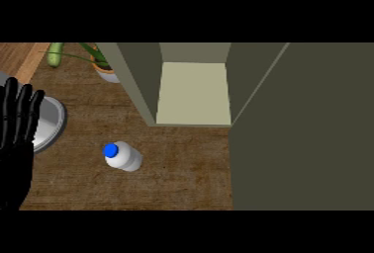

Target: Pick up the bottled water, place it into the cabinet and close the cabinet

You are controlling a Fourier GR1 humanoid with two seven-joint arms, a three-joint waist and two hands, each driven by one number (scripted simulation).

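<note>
A white water bottle (122, 156) with a blue cap stands on the brown counter, left of centre. Behind it the olive cabinet (194, 94) is open, showing a pale shelf inside. Its door (300, 128) is swung out and fills the right side of the view. My left hand (16, 133) rests at the left edge, fingers straight and pointing up, well left of the bottle and not touching it. My right hand does not show.
A round metal bowl or pan (50, 123) lies partly behind my left hand. A potted plant (102, 62) stands at the back left beside the cabinet's wall, and a green cucumber (55, 54) lies further left.
</note>
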